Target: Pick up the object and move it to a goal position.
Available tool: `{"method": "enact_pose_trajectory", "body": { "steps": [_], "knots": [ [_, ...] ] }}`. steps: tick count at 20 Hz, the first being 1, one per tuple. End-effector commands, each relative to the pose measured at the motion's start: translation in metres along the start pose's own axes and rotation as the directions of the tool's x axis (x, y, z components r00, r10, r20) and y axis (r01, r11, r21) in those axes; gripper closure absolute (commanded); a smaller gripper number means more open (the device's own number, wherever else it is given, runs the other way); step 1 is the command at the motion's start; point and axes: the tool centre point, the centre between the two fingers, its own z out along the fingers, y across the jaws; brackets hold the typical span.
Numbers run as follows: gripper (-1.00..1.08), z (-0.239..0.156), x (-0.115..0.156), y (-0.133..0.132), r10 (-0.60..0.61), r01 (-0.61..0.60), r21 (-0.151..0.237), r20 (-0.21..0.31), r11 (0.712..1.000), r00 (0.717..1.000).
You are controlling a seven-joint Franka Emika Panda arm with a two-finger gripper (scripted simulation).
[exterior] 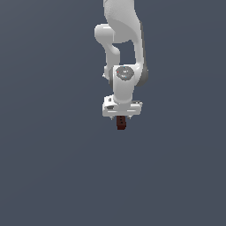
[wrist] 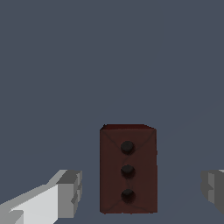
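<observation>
Grey is all around: a flat, dull blue-grey floor (exterior: 48, 176) fills both views, with nothing else lying on it that I can see.

Biggest by far is the white arm (exterior: 126, 31), coming down from the top of the exterior view and bending straight down. At its end hangs the white gripper (exterior: 122, 118), pointing at the floor.

Smallest is the object (exterior: 122, 123), a dark red-brown block, poking out just under the gripper. In the wrist view the object (wrist: 127, 169) looks taller than it is wide, with three little dark dots in a row down its face. One grey fingertip (wrist: 69, 189) sits off to one side of it and the other fingertip (wrist: 213, 187) off to the other side, with clear grey gaps between them and the block. So the fingers are spread apart and not touching it. I cannot tell if the block sits on the floor.

I think the block is hard and light, with flat sides and sharp edges. It should not squash or break. Smooth sides could slip, so I would squeeze the two flat side walls, near the middle of the block, with the fingers level.
</observation>
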Motion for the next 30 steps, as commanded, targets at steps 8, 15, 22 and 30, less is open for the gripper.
{"method": "enact_pose_trajectory", "body": {
  "steps": [8,15,22,30],
  "knots": [
    [-0.92,0.008,-0.006,-0.005,-0.005,0.005,0.001,0.0,1.0,1.0],
    [-0.92,0.034,-0.008,-0.005,-0.005,0.005,0.001,0.0,1.0,1.0],
    [-0.92,0.055,-0.007,-0.005,-0.005,0.005,0.001,0.0,1.0,1.0],
    [1.08,0.056,-0.007,-0.005,-0.005,0.005,0.001,0.0,1.0,1.0]
  ]
}}
